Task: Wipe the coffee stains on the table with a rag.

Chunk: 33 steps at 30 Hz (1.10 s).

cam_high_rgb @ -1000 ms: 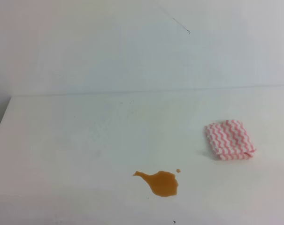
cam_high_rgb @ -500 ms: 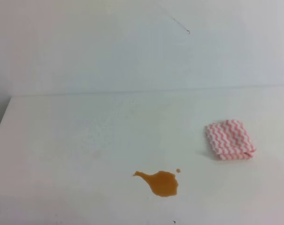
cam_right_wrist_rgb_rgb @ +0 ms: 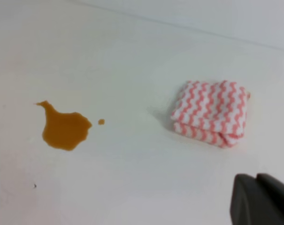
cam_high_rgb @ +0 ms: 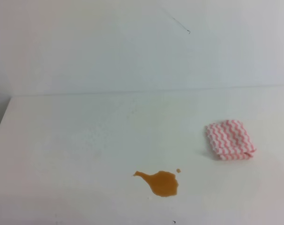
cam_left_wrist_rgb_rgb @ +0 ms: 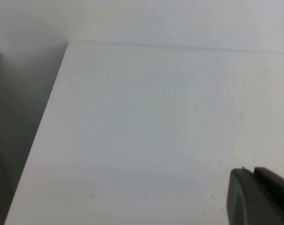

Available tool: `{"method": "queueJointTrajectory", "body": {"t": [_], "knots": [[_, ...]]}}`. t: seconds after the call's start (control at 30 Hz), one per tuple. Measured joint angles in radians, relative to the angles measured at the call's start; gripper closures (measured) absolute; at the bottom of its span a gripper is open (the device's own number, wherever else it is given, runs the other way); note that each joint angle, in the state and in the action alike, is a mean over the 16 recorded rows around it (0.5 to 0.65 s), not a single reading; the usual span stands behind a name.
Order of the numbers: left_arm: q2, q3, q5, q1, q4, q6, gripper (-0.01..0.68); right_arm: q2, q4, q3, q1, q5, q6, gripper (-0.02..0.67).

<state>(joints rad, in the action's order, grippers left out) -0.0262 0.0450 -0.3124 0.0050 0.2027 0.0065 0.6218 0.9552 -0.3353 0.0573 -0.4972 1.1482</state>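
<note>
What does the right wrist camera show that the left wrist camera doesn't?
Only the right wrist view shows the rag and the coffee stains, lying apart, plus the right gripper at its lower corner. Only the left wrist view shows the left gripper and the table's left edge with the gap beside it. Both share the table and the wall behind it.

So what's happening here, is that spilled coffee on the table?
Yes, an orange-brown coffee puddle sits on the white table, with one tiny droplet beside it. A folded pink-and-white striped rag lies apart from it, untouched. Nothing is being handled yet: only a dark corner of each claw shows in its own wrist view, the right claw being nearer the rag.
</note>
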Motion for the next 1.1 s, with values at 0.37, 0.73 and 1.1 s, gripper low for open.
{"method": "queueJointTrajectory", "body": {"t": [0.37, 0.73, 1.1], "knots": [[0.0, 0.0, 0.0, 0.0, 0.0, 0.0, 0.672, 0.266, -0.017, -0.234, -0.004, -0.087, -0.025, 0.452], [0.0, 0.0, 0.0, 0.0, 0.0, 0.0, 0.672, 0.738, -0.203, -0.539, -0.119, -0.072, -0.137, 0.34], [0.0, 0.0, 0.0, 0.0, 0.0, 0.0, 0.672, 1.128, -0.53, -0.8, -0.232, 0.007, -0.357, 0.312]]}}
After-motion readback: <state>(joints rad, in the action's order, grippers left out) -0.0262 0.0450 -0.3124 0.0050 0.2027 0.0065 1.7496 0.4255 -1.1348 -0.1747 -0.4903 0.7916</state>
